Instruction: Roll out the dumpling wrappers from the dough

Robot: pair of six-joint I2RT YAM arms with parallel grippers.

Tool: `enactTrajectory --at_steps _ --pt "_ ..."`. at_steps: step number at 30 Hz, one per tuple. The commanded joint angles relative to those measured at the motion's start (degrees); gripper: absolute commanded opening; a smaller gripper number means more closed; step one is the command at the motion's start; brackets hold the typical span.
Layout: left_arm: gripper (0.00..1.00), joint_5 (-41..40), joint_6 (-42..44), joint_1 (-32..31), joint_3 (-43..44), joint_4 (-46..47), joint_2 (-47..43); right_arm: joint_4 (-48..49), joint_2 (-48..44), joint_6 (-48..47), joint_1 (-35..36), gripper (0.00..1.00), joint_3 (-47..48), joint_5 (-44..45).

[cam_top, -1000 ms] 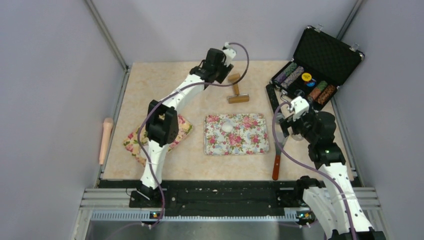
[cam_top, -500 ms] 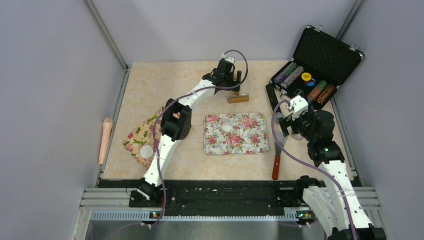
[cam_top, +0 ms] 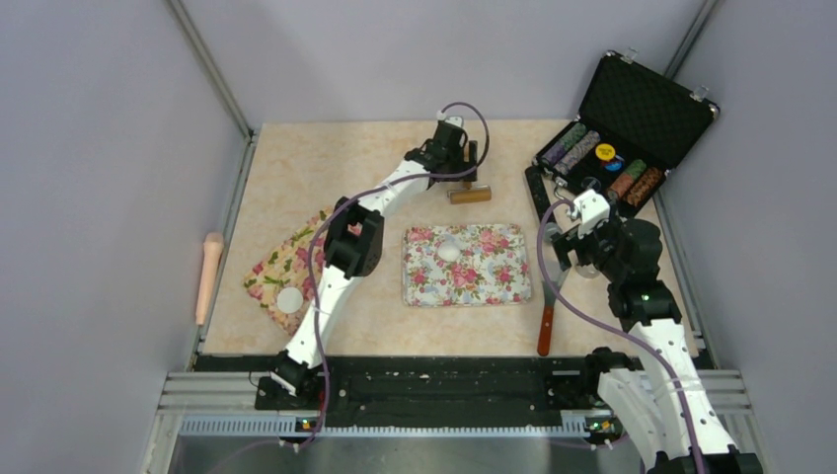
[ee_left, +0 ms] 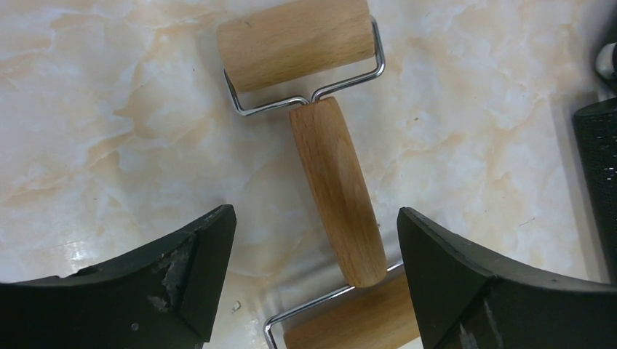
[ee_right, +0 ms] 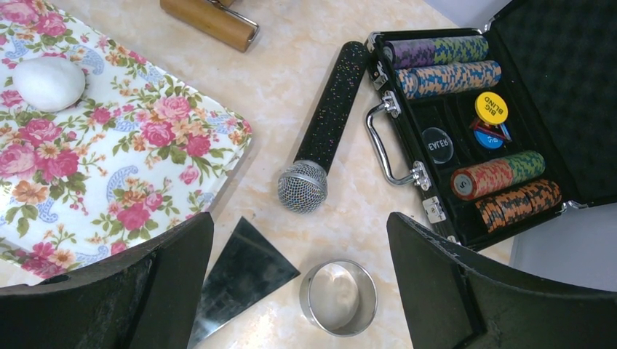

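A white dough ball (cam_top: 449, 251) lies on the floral tray (cam_top: 494, 281); it also shows in the right wrist view (ee_right: 49, 82). One thin white dumpling wrapper (cam_top: 289, 298) lies on the floral cloth (cam_top: 271, 267) at the left. A double-ended wooden roller (cam_top: 469, 194) lies at the back. My left gripper (cam_top: 466, 168) is open over it, its fingers either side of the roller's handle (ee_left: 338, 189), not touching it. My right gripper (cam_top: 563, 247) is open and empty above the metal ring cutter (ee_right: 338, 297).
A scraper (cam_top: 546, 316) lies right of the tray, its blade (ee_right: 244, 273) beside the ring. A black microphone (ee_right: 327, 123) and an open case of poker chips (cam_top: 612, 163) are at the back right. A wooden rolling pin (cam_top: 209, 276) lies at the far left edge.
My left arm has swung right and come down over the wooden roller, which uncovered the wrapper on the cloth. The right arm has stayed still.
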Motion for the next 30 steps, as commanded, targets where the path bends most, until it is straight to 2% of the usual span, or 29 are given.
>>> enactTrajectory --at_steps 1,5,8,11,16,17,18,20,23,24,26,30 --pt "0.85 0.48 -2.63 -0.17 2.87 -0.16 2.35 0.31 -0.56 0.25 0.02 0.88 2.36 -1.06" --pt "0.79 1.64 -3.66 -0.37 3.90 -0.30 3.27 0.18 -0.43 0.52 0.05 0.88 2.61 -1.36" --pt "0.63 2.33 -4.21 -0.57 4.61 -0.29 3.97 0.00 -0.38 0.78 0.19 0.87 2.73 -1.74" --pt "0.53 2.77 -4.48 -0.68 5.04 -0.02 4.25 -0.04 -0.22 1.04 0.38 0.87 2.94 -1.96" --pt "0.50 3.34 -3.92 -1.08 5.88 0.22 4.64 -0.04 0.43 1.53 0.76 0.87 3.08 -2.38" --pt "0.44 3.39 -3.75 -1.16 6.02 0.20 4.71 -0.04 0.44 1.57 0.82 0.87 3.07 -2.42" --pt "0.32 3.36 -3.45 -1.30 6.14 0.19 4.70 -0.04 0.52 1.53 0.83 0.87 3.08 -2.43" --pt "0.23 3.61 -2.13 -1.48 6.40 0.07 4.73 -0.04 0.53 1.61 0.86 0.87 3.13 -2.34" --pt "0.27 6.24 0.69 -1.44 6.39 -0.71 4.55 -0.04 0.57 1.76 0.91 0.87 3.25 -2.25" --pt "0.21 6.30 1.45 -1.44 6.41 -1.12 4.46 -0.04 0.58 1.83 0.88 0.87 3.30 -2.25" --pt "0.02 6.53 3.39 -1.57 6.40 -1.96 4.15 -0.04 0.63 1.95 0.95 0.87 3.38 -2.36" --pt "0.00 6.25 11.30 -2.70 4.34 -0.94 1.10 0.07 1.95 2.23 1.24 0.87 4.39 -2.19"
